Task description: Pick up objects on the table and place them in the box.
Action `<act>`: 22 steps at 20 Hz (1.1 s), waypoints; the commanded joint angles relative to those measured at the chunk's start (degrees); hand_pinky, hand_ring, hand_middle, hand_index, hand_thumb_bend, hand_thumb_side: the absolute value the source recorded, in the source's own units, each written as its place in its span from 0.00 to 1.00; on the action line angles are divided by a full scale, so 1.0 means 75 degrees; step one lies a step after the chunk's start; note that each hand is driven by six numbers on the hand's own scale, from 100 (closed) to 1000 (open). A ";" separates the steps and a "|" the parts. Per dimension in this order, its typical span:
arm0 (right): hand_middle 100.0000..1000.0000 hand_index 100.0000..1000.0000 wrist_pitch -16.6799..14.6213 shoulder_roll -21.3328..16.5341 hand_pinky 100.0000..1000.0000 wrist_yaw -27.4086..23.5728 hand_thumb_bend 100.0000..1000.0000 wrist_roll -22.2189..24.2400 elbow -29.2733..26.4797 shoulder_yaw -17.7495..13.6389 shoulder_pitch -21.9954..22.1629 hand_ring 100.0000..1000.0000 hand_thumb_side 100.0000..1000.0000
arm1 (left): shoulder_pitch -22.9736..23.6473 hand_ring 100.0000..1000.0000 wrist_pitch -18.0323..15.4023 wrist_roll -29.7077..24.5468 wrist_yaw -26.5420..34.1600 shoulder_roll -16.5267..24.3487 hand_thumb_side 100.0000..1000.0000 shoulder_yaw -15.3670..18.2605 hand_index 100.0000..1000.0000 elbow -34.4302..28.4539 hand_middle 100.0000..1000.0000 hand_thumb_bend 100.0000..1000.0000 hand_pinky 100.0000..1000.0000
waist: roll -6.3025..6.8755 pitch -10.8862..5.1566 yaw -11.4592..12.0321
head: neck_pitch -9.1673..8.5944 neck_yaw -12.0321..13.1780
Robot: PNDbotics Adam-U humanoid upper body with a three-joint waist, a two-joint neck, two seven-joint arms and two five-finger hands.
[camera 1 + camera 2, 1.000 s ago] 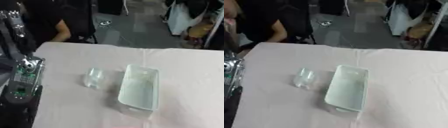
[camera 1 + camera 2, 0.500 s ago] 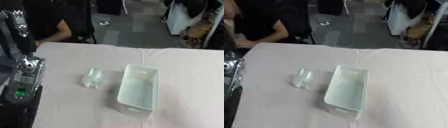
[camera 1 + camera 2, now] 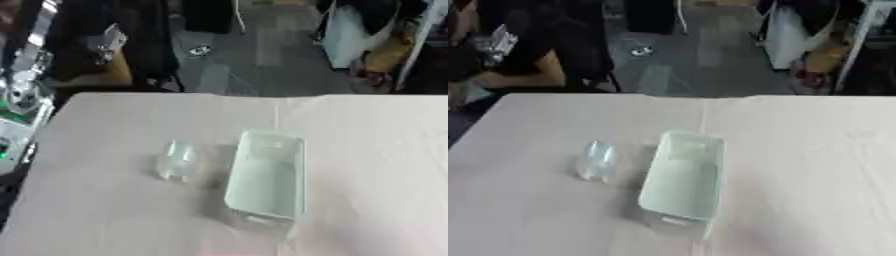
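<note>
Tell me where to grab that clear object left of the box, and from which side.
Take the clear object across its narrow middle, coming down from above. It seems to lie on its side on the table, long axis running away from the robot. The box sits close on its right, so the open left side probably gives the fingers more room.

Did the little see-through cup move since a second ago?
No. The clear cup lies just left of the box, as before, with the same gap between them. The whole picture shifted because the camera tilted, not the cup.
</note>
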 commanded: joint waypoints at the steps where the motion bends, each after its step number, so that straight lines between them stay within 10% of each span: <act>1: 0.91 0.94 0.0000 -0.0220 0.88 -0.0005 0.00 0.0043 -0.0118 0.0010 -0.0098 0.91 0.61 | -0.0424 0.72 0.0268 -0.1601 0.0093 0.1034 0.80 -0.0416 0.83 0.0690 0.73 0.79 0.73 | 0.0023 -0.0068 -0.0037 | -0.0131 -0.0022; 10: 0.91 0.94 -0.0020 -0.0229 0.88 -0.0044 0.00 0.0115 -0.0118 0.0065 -0.0145 0.91 0.61 | -0.1180 0.72 0.0583 -0.3678 0.0591 0.1316 0.88 -0.1818 0.83 0.2365 0.73 0.83 0.72 | 0.0057 -0.0058 -0.0146 | -0.0181 0.0035; 22: 0.91 0.94 -0.0048 -0.0186 0.88 -0.0087 0.00 0.0167 -0.0118 0.0100 -0.0167 0.91 0.61 | -0.1772 0.74 -0.0051 -0.4258 -0.1651 0.0162 0.87 -0.2866 0.84 0.3084 0.74 0.94 0.75 | 0.0001 -0.0032 -0.0182 | -0.0178 0.0123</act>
